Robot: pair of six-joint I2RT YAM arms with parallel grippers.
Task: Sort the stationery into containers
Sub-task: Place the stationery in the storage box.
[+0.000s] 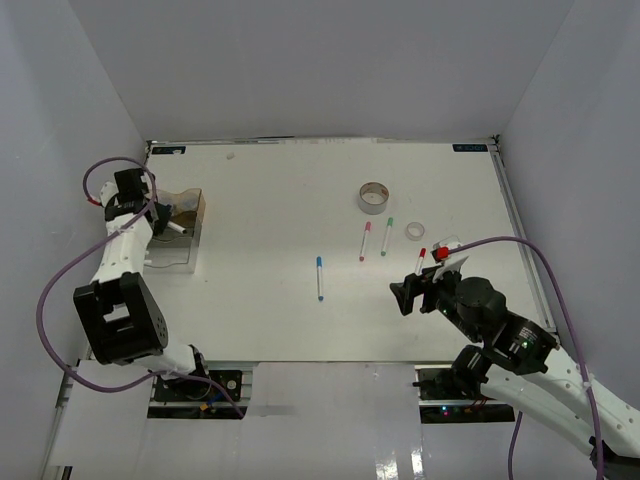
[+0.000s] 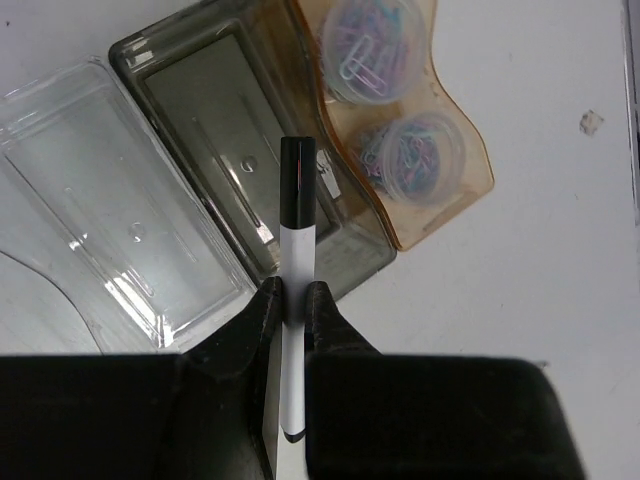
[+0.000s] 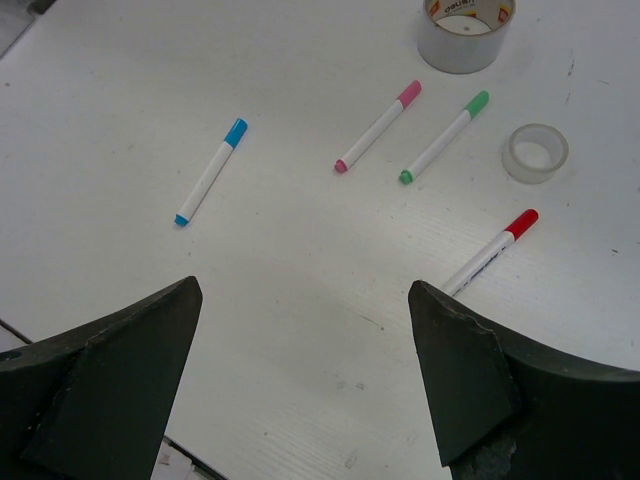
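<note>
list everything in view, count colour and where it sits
box: one, amber and smoky grey, far left of the table
jars: two, clear, coloured clips inside, in the box's amber part
clear tray: one, alongside the box
black-capped marker: one, white body, held over the box
blue-capped marker: one, white body, mid-table
pink-capped marker: one, white body, right of centre
green-capped marker: one, white body, beside the pink-capped marker
red-capped marker: one, white body, right side
large tape roll: one, grey-white, far right-centre
small tape roll: one, clear, right of the green-capped marker
table: one, white
left gripper: black jaws shut on the black-capped marker
right gripper: black jaws open, over the table by the red-capped marker
</note>
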